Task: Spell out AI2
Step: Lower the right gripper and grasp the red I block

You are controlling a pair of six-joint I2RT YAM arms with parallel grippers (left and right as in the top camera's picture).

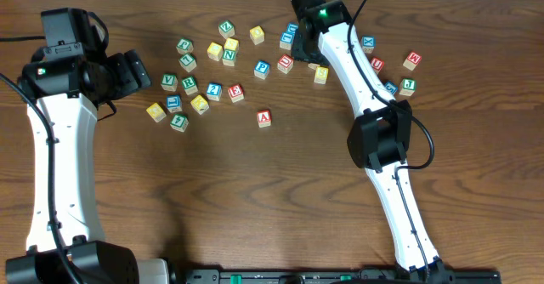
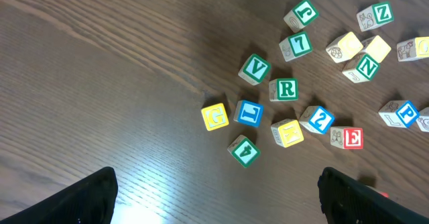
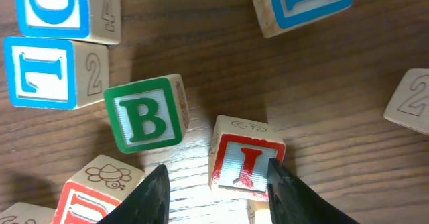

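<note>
The red A block (image 1: 264,118) stands alone on the wooden table, below the scattered cluster. The blue 2 block (image 1: 214,90) lies in the cluster and also shows in the left wrist view (image 2: 317,119). The red I block (image 3: 247,160) lies between my right gripper's fingers (image 3: 218,197), close to the right finger; the fingers are open and do not grip it. In the overhead view the right gripper (image 1: 302,46) is low over the upper middle blocks and hides the I block. My left gripper (image 1: 140,71) is open and empty above bare wood (image 2: 221,204), left of the cluster.
Many other letter blocks lie around: a green B (image 3: 146,115) and a red-edged bee block (image 3: 100,184) next to the I block, a red E (image 2: 348,138), a green R (image 2: 286,89), a yellow G (image 2: 215,117). More blocks (image 1: 412,60) lie right of the right arm.
</note>
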